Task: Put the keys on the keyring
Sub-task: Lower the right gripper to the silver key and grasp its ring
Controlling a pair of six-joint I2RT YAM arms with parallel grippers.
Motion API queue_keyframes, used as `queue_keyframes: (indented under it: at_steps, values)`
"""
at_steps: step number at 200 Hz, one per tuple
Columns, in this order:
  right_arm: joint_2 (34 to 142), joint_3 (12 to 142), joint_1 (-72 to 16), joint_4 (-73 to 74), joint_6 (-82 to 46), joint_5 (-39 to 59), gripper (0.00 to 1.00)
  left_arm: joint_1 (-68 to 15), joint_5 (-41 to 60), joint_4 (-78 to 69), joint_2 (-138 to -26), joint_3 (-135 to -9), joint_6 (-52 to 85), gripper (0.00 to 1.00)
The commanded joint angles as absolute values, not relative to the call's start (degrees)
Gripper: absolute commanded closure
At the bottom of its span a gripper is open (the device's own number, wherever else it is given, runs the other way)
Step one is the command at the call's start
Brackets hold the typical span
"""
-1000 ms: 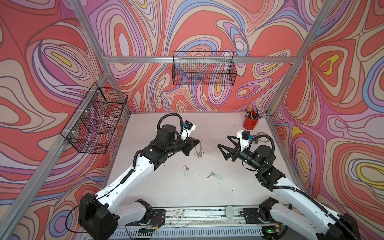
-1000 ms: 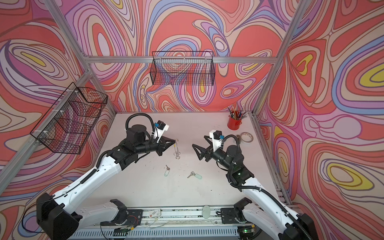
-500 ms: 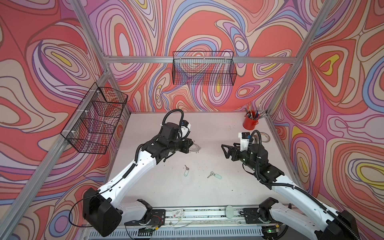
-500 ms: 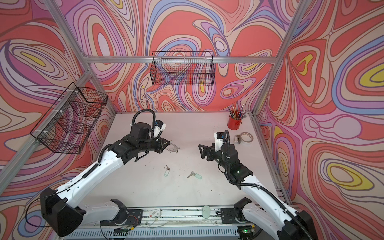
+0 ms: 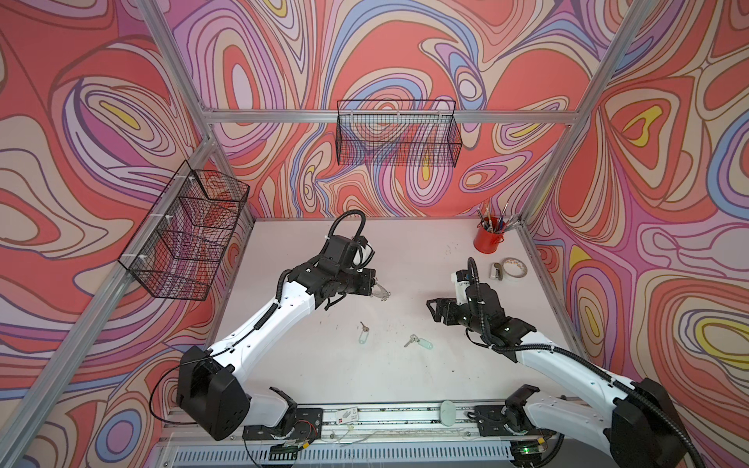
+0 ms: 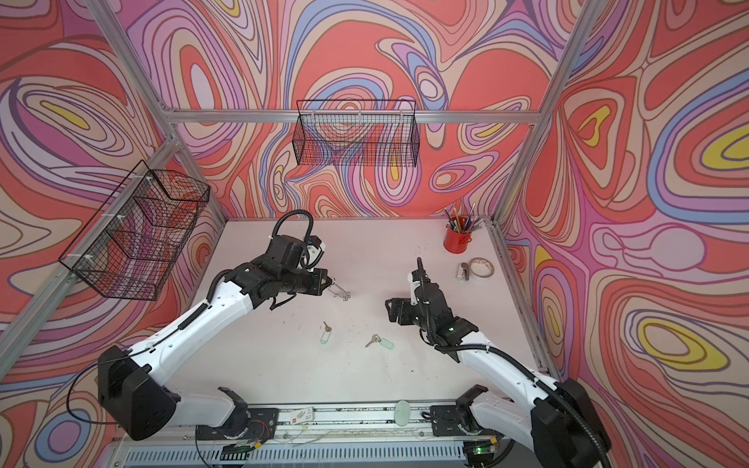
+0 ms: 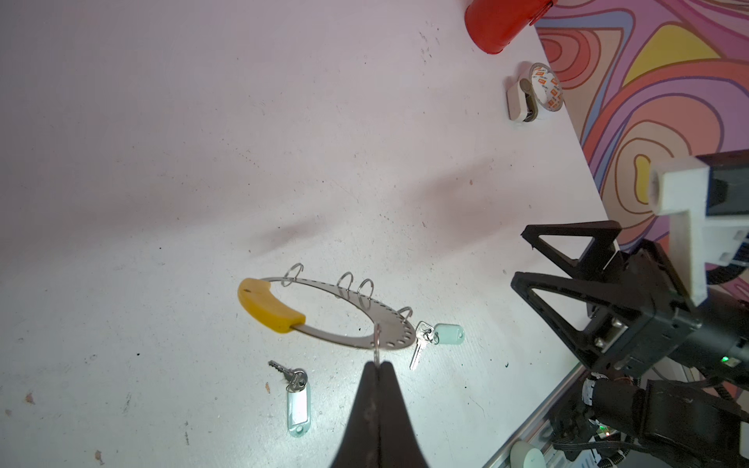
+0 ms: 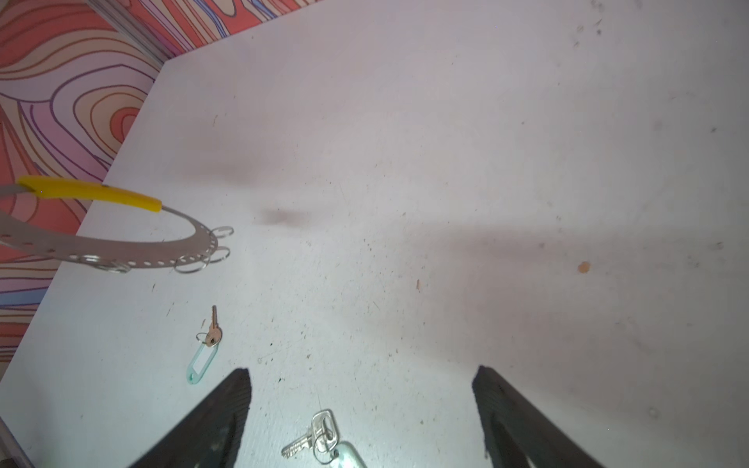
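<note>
Pale tabletop [image 5: 316,364], scuffed, is sitting inside swirl-patterned walls. Left gripper [image 7: 377,365] is pressing its fingers together on one wire loop of the keyring [image 7: 391,338] and holding the hoop tilted, clear of the tabletop, with the yellow sleeve [image 7: 269,310] at the far end. Right gripper [image 8: 361,369] is standing spread wide, gripping nothing.

Keys: two, both lying flat on the tabletop, apart from the keyring. One [image 8: 207,344] is nearer the left gripper. The other [image 8: 322,439] is showing between the right gripper's fingers in the right wrist view.

Keyring: one, with five wire loops showing in the left wrist view.

Both arms are reaching inward, grippers facing each other across the middle.
</note>
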State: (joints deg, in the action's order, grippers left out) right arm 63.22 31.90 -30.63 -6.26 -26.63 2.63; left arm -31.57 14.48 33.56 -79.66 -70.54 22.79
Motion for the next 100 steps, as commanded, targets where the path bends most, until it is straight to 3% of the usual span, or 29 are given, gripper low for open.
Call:
queue_keyframes:
  at_steps: [1,41,63,100]
  values:
    - [65.59,32.69,-33.03,-8.99,-28.58,1.76,0.11,-31.73,13.38,35.25,-80.42,-72.33,23.80,1.00]
    - [71.22,32.44,-38.07,-9.16,-30.54,1.73,0.20,-31.64,12.28,34.91,-80.26,-71.36,22.50,1.00]
    - [74.00,33.13,-39.70,-8.59,-29.70,2.30,0.33,-31.64,12.66,33.42,-79.55,-69.99,22.21,1.00]
    - [79.14,34.80,-44.91,-8.39,-29.14,-2.09,0.42,-31.55,13.14,33.09,-79.72,-69.63,21.41,1.00]
